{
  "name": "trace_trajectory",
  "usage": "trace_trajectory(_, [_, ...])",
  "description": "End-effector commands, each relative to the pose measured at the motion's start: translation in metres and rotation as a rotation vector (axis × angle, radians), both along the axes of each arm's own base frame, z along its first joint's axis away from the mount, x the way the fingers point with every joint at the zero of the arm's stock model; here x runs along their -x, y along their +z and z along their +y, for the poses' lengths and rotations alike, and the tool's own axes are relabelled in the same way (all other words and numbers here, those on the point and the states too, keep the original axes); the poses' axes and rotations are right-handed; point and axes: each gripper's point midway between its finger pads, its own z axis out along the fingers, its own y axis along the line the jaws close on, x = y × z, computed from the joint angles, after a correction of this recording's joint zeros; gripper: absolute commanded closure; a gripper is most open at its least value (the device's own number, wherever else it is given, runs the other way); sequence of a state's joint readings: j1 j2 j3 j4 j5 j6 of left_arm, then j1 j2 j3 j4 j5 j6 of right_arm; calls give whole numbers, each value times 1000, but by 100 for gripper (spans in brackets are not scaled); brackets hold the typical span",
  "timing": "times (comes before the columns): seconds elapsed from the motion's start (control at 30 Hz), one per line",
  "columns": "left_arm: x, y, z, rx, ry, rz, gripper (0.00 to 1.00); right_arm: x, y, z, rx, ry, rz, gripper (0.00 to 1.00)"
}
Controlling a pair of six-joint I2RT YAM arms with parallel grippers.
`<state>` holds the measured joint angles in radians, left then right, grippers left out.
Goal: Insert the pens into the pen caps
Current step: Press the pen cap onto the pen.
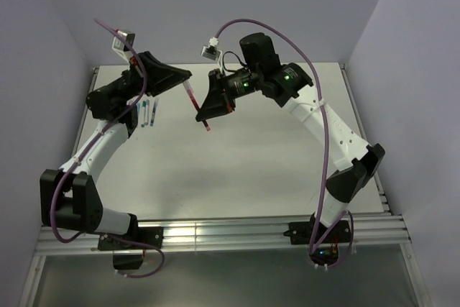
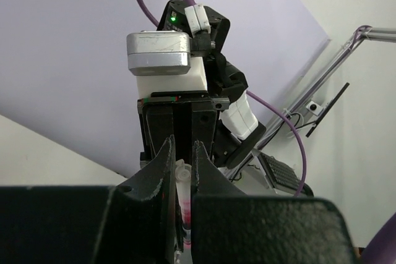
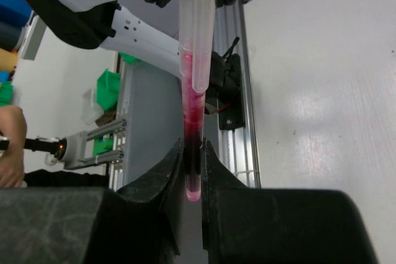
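— Above the bench (image 1: 259, 170), where was the red pen (image 3: 195, 41)?

— Aloft between the two arms, well clear of the surface, as I watched from the console. My left hand (image 2: 182, 153) was clamped on its pale, clear end. My right hand (image 3: 193, 156) was pinched shut on the red end, the tip showing past the fingers.

— And the rest?

— Several more pens (image 1: 147, 113) lay side by side on the bench, near the left arm.

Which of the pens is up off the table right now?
The red pen, held in mid-air between the left gripper and right gripper; the other pens lie on the table.
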<state>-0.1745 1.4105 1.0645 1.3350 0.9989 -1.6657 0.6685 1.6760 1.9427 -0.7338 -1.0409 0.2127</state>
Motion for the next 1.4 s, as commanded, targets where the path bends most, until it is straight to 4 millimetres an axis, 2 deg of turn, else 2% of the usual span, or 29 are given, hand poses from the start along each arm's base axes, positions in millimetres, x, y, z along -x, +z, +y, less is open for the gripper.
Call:
trace_trajectory(0.0, [62, -12, -12, -76, -87, -391, 100, 0, 71, 3, -222, 44, -223, 100])
trace_trajectory(0.27, [71, -31, -18, -147, -129, -421, 100, -15, 82, -10, -252, 22, -183, 100])
trace_trajectory(0.5, [80, -34, -26, -154, -168, -402, 100, -23, 90, -14, -268, 5, -219, 100])
trace_trajectory(0.8, [84, -36, -34, -105, -200, -267, 100, -23, 91, -13, -269, -2, -235, 100])
trace_trajectory(0.97, [79, -43, -40, -120, -193, -138, 100, -31, 87, -10, -253, -52, -235, 100])
trace_trajectory(1.0, [83, -47, -39, -113, -195, -123, 100, -36, 86, -10, -244, -76, -241, 100])
trace_trajectory(1.1, [96, -49, -34, -86, -205, -161, 100, -44, 80, -8, -224, -108, -236, 100])
trace_trajectory(1.17, [109, -52, -34, -99, -224, -247, 100, -45, 73, -6, -217, -90, -207, 100])
trace_trajectory(1.3, [125, -60, -37, -159, -264, -405, 100, -39, 69, -3, -218, -54, -151, 100])
trace_trajectory(1.37, [124, -65, -40, -178, -274, -412, 100, -35, 71, -4, -226, -35, -140, 100])
